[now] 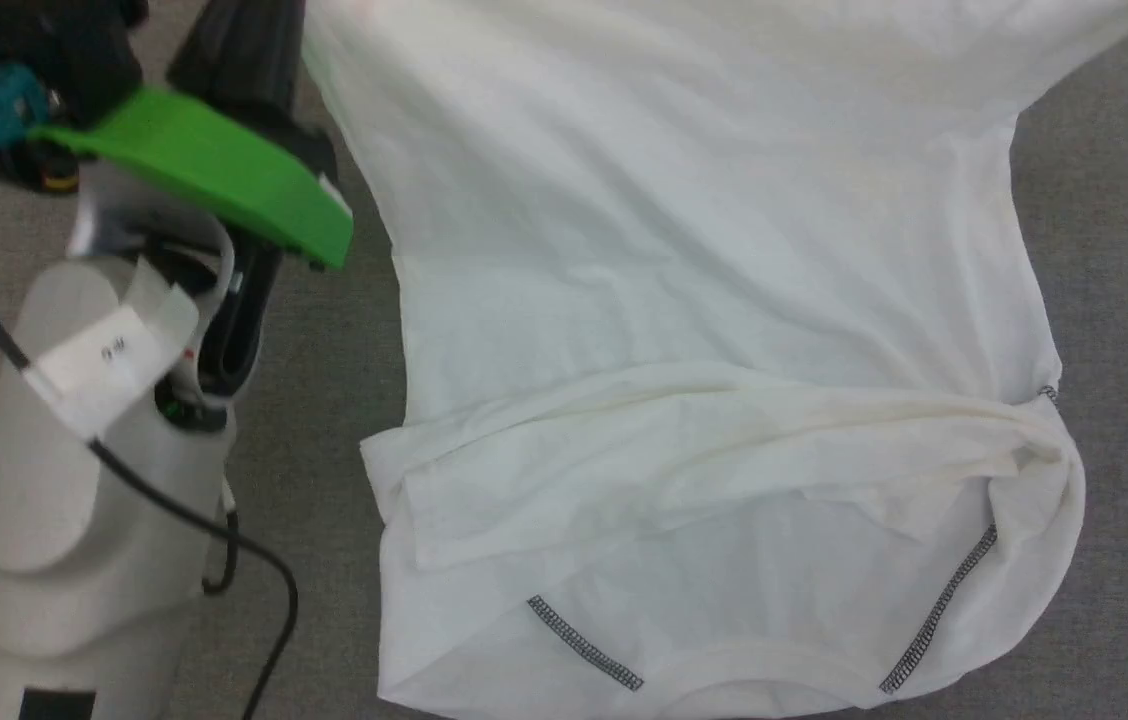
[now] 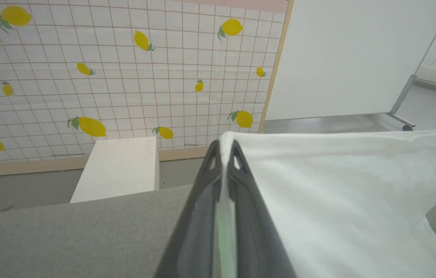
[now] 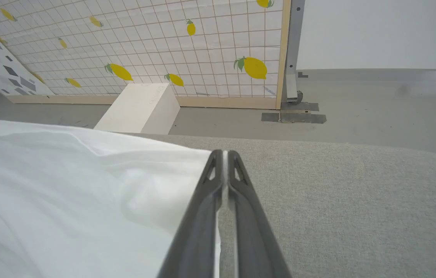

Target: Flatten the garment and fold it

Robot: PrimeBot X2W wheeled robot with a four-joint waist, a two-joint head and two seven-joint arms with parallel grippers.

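The garment [image 1: 704, 300], a white thin T-shirt, lies spread over the grey table [image 1: 324, 400], its near part bunched in folds. Two lines of grey zigzag stitching [image 1: 584, 645] show near the bottom edge. The brownish logo is hidden. My left gripper [image 2: 224, 144] is shut on a lifted edge of the garment [image 2: 338, 200], with cloth pinched at the tips; its dark fingers [image 1: 239, 60] stand by the shirt's far left side. My right gripper [image 3: 225, 154] is shut on the garment's [image 3: 67, 185] opposite edge, high over the table.
My pale left forearm [image 1: 54, 450], with a green plate [image 1: 214, 170] and a black cable, fills the table's left side. Beyond the table's far edge stand a white block [image 2: 119, 168], a lemon-patterned tiled panel [image 2: 125, 77] and a white board on a wheeled stand [image 2: 357, 58].
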